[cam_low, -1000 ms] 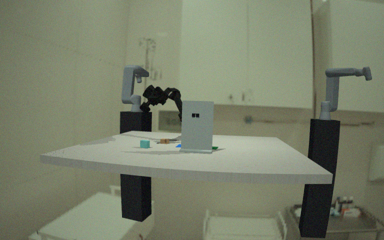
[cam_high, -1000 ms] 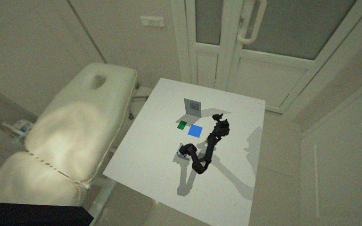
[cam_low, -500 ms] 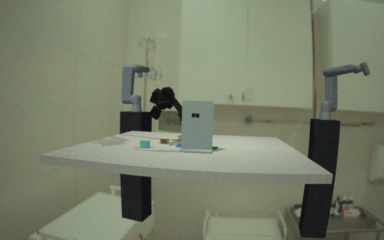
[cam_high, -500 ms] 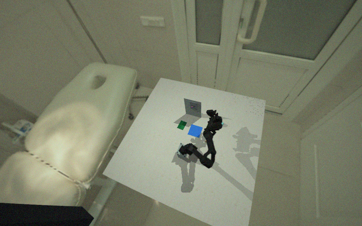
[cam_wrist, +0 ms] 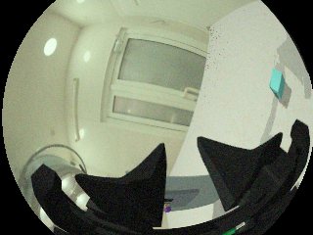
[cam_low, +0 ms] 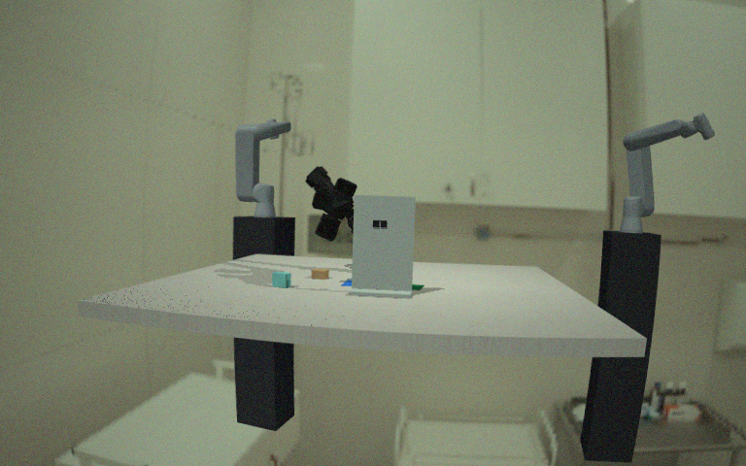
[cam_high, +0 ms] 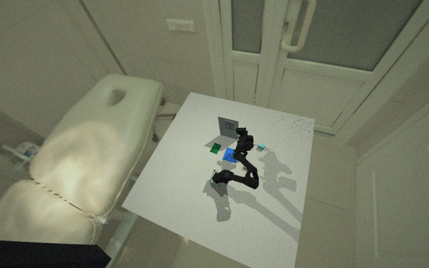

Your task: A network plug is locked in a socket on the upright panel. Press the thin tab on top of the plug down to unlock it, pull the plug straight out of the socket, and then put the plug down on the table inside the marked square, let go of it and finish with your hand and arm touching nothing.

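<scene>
A flat, pale, matte worktop with a faint speckle is carrying everything. On it a thin grey rectangular panel is standing upright, and a small purple-tinted plug is sitting in the socket at the panel's middle; in the exterior view the panel's back is showing two small dark square openings. A flat blue square is lying on the worktop at six o'clock of the panel in the top view, with a flat green square just beside it at nine o'clock. A small glossy turquoise cube is sitting at three o'clock of the arm's wrist, apart from it, and a small orange block is lying beyond the cube in the exterior view.

The black, angular arm is reaching from its grey base plate toward the panel. The pincer is hovering at the panel's three o'clock edge, off the worktop. In the wrist view its two dark wedge-shaped fingers are standing at a middling gap, partly closed, with the far wall, the worktop and, low down, the panel with its plug showing between them. It is holding nothing; whether it is touching the panel cannot be told. The plug is sitting in the socket.
</scene>
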Robot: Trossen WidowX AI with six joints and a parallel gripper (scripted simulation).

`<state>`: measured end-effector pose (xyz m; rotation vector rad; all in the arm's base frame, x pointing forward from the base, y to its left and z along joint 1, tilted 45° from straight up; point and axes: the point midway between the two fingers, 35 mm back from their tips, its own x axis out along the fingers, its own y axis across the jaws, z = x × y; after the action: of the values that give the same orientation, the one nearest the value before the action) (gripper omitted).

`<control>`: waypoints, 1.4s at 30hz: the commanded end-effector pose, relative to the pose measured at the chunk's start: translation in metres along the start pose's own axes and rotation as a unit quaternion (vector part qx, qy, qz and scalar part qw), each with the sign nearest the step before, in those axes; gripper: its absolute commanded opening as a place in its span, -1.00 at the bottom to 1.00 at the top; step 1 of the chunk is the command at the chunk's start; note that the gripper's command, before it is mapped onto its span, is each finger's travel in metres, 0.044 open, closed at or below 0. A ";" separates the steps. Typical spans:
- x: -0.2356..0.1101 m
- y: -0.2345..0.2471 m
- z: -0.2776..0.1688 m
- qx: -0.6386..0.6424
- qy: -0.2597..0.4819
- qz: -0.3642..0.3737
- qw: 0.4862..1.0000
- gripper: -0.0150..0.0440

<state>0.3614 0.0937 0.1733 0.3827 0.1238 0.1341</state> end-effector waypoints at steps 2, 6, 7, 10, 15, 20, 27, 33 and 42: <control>-0.001 0.006 -0.027 0.028 0.014 0.008 0.999 0.04; -0.003 0.010 -0.048 0.049 0.026 0.013 0.998 0.04; -0.004 0.011 -0.053 0.054 0.029 0.015 0.998 0.04; -0.007 0.013 -0.068 0.069 0.037 0.019 0.997 0.04; -0.015 0.017 -0.092 0.094 0.052 0.025 0.994 0.04; -0.025 0.020 -0.114 0.118 0.067 0.030 0.990 0.04; -0.042 0.023 -0.140 0.150 0.088 0.036 0.984 0.04; -0.051 0.024 -0.152 0.166 0.098 0.038 0.981 0.04; -0.037 0.026 -0.151 0.171 0.099 0.046 0.979 0.04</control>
<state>0.2949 0.1649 0.0470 0.7094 0.3293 0.2359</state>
